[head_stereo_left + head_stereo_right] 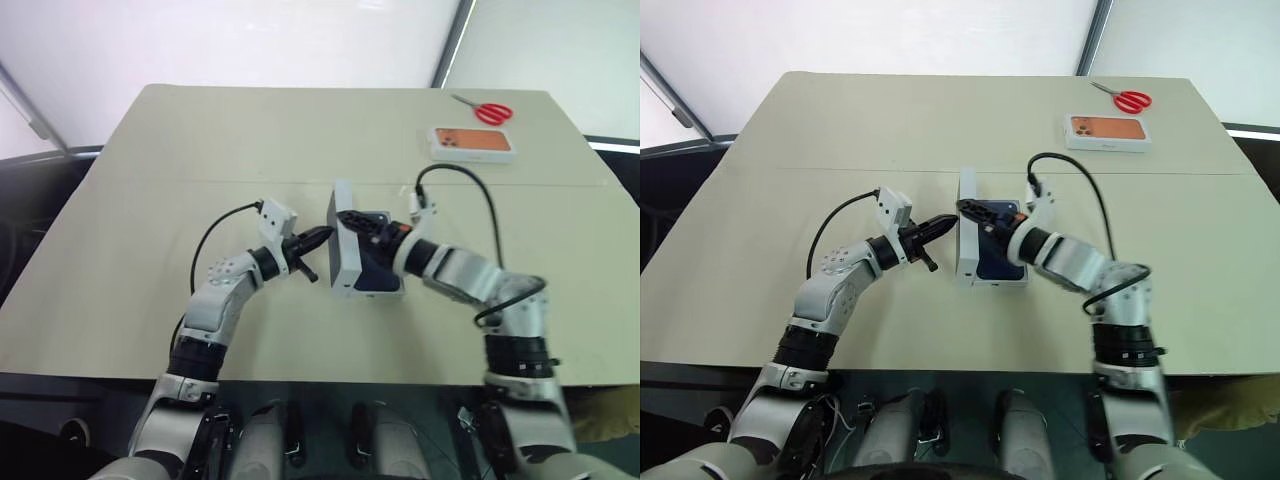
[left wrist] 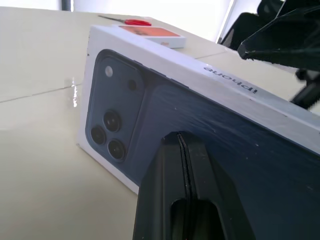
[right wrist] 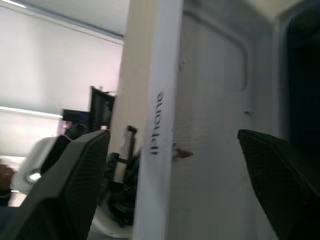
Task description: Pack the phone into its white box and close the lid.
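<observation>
The white box (image 1: 366, 290) lies mid-table with the dark blue phone (image 1: 380, 264) inside it. The lid (image 1: 343, 240) stands upright on its long edge along the box's left side, its printed phone picture (image 2: 150, 125) facing left. My left gripper (image 1: 318, 237) is shut, and its tips rest against that printed face (image 2: 182, 145). My right gripper (image 1: 350, 222) reaches over the box from the right and is open. Its two fingers (image 3: 75, 180) straddle the lid's top edge (image 3: 155, 125), one on each side, without touching it.
A box with an orange phone picture (image 1: 472, 143) and red scissors (image 1: 490, 111) lie at the table's far right corner. The tan table (image 1: 200, 150) extends bare to the left and behind the box.
</observation>
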Motion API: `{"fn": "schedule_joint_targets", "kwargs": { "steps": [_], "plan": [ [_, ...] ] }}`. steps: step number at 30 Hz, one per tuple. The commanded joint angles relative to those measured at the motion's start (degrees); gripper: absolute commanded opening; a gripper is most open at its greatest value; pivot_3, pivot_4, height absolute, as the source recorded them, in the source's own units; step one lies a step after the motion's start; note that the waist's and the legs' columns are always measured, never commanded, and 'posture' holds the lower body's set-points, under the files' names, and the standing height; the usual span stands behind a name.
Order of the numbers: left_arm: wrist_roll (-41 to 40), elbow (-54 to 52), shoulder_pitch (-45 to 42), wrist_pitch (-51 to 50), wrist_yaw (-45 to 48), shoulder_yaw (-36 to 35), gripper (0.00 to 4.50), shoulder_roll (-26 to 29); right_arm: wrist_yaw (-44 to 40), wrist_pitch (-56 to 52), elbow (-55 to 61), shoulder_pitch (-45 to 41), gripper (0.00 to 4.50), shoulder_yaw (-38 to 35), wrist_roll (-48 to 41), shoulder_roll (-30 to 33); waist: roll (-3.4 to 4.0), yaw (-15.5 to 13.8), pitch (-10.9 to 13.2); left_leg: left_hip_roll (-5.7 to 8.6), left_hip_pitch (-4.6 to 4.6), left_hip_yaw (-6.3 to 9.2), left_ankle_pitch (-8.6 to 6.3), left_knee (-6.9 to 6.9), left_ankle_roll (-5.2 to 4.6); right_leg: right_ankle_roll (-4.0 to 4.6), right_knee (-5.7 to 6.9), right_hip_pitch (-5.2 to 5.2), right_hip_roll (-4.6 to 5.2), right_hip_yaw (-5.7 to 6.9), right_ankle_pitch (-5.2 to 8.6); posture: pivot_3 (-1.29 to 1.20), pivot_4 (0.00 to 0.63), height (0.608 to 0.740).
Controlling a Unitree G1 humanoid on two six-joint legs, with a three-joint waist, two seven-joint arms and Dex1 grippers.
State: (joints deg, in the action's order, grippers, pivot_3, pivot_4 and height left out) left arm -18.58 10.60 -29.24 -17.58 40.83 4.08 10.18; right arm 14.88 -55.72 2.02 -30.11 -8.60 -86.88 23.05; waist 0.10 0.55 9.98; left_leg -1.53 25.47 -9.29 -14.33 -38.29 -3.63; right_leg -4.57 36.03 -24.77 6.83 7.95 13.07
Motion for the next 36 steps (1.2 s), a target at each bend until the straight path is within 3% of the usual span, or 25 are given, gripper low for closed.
{"fn": "schedule_joint_targets", "kwargs": {
  "steps": [1,5,8,9,11,14,17,29,36],
  "plan": [
    [0.43,1.84,-2.74,2.17,-0.07,0.19,0.00,-1.43,-8.35,2.96,-0.42,-2.46,3.97,-4.40,6.06,4.72,-0.02,0.05,0.01,-0.01,0.00,0.00,-0.01,0.00,-0.02,0.00,-0.01,0.01,-0.01,0.00,0.00,0.00,0.150,0.738],
    [1.22,5.56,-5.01,3.52,0.47,0.80,0.00,-3.43,-20.65,8.24,2.08,-0.71,3.97,0.54,23.41,13.55,-0.02,0.03,0.01,-0.04,0.00,0.01,-0.02,0.01,-0.04,0.00,-0.02,0.00,-0.03,0.02,0.00,0.00,0.150,0.738],
    [2.48,8.03,-6.53,5.14,0.87,1.87,0.00,-4.79,-25.28,11.18,1.79,0.11,3.97,2.08,30.38,14.98,-0.04,0.14,0.02,-0.04,0.00,0.00,-0.03,0.01,-0.06,-0.01,-0.04,0.00,-0.03,0.02,0.01,0.00,0.150,0.738],
    [2.88,9.18,-7.45,5.73,0.90,2.38,0.00,-5.74,-28.18,14.25,2.16,1.06,3.75,5.58,36.95,17.46,-0.04,0.14,0.02,-0.04,-0.01,-0.02,-0.03,0.00,-0.06,-0.01,-0.03,0.00,-0.03,0.02,0.00,0.00,0.150,0.738],
    [2.88,10.81,-8.75,5.92,1.25,2.73,0.00,-7.06,-33.07,19.41,2.74,2.46,3.10,10.68,46.88,20.52,-0.06,-0.02,0.04,-0.03,-0.01,-0.03,-0.03,0.00,-0.06,-0.01,-0.01,-0.01,-0.02,0.02,0.00,0.00,0.150,0.738],
    [3.00,11.43,-9.25,6.15,1.60,2.24,0.00,-7.21,-38.35,29.93,2.58,3.90,1.51,18.33,62.18,24.52,-0.06,0.05,0.04,-0.02,0.00,-0.03,-0.03,-0.02,-0.06,-0.02,-0.03,-0.01,0.00,0.02,0.01,0.00,0.150,0.738],
    [2.97,10.10,-8.37,5.88,1.92,1.78,0.00,-5.98,-40.10,30.88,1.60,4.41,0.06,17.46,64.20,22.33,-0.08,0.24,0.05,-0.06,-0.01,-0.02,0.09,-0.02,0.15,-0.03,-0.03,-0.02,-0.01,0.02,0.01,0.00,0.150,0.738],
    [2.62,3.33,-2.78,-0.78,2.45,0.16,0.00,2.83,-46.02,31.65,1.87,3.92,0.06,17.06,71.84,17.13,-0.09,-0.14,0.06,-0.04,-0.02,0.02,0.19,-0.07,0.32,-0.01,-0.01,0.03,0.02,0.06,0.01,0.00,0.150,0.738],
    [4.02,6.35,-2.78,-0.32,1.81,2.97,0.00,-0.35,-47.46,30.87,1.35,2.70,0.06,16.84,74.54,15.76,-0.09,-0.17,0.06,-0.03,-0.04,0.04,0.19,-0.08,0.32,-0.01,-0.01,0.07,0.04,0.07,0.01,0.00,0.150,0.738]
  ]
}}
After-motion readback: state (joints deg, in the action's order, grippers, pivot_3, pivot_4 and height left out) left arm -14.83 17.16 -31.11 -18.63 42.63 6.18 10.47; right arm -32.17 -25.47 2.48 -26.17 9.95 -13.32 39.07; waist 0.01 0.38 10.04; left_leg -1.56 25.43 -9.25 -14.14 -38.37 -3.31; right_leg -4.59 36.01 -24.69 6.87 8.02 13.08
